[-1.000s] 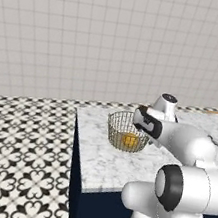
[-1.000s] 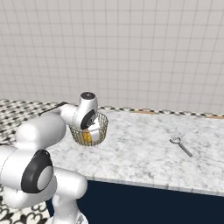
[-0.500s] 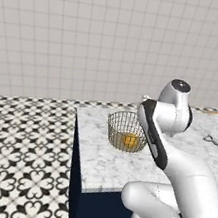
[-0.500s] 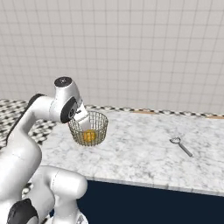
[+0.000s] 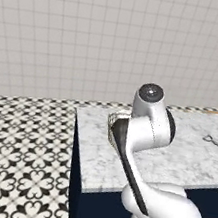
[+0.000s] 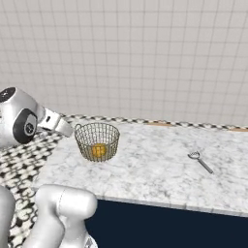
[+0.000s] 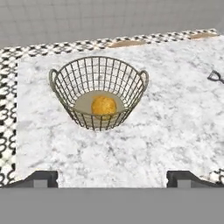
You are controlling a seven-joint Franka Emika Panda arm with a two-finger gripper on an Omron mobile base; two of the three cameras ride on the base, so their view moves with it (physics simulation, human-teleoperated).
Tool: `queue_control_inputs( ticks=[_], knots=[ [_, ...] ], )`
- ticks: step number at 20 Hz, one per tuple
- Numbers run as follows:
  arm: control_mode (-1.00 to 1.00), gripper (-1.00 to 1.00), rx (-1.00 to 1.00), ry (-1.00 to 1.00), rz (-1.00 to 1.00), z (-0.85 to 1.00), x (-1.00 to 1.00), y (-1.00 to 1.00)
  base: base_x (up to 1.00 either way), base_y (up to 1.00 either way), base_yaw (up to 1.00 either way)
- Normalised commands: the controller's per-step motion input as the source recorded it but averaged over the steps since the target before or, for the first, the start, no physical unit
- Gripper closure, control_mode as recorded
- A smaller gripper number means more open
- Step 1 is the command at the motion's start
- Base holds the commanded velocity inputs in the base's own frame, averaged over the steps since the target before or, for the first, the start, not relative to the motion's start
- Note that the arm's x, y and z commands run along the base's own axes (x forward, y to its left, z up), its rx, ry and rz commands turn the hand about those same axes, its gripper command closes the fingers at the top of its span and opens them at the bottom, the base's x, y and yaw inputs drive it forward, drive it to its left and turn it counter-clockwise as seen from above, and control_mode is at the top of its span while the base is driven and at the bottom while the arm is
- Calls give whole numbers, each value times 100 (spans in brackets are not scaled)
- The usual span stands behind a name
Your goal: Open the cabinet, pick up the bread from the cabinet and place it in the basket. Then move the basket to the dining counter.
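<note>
1. At the bottom of the hand view, fingers (image 7: 112,177) spread wide, tips far apart at the two lower corners, holding nothing, clear of the basket.
2. Just beyond on the marble tabletop (image 7: 175,127), basket (image 7: 99,91) upright, mouth up, resting flat; round, so no long axis, but two small loop handles at the rim set on a line across the hand view, left to right.
3. Inside the basket, on its floor near the middle, bread (image 7: 104,105), a round golden lump, no clear long axis.
4. Off to the right on the same tabletop, well apart from the basket, small metal utensil (image 6: 200,161), long axis slanting from its ring end down toward the near right.
5. Farther back, patterned black-and-white floor (image 5: 17,151) and grey tiled wall (image 6: 145,53).
</note>
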Motion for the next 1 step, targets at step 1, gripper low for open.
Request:
queue_control_inputs(
  ticks=[1],
  knots=[
    [-100,-100,-33,50,20,24,16,64,0,0,0]
  ],
)
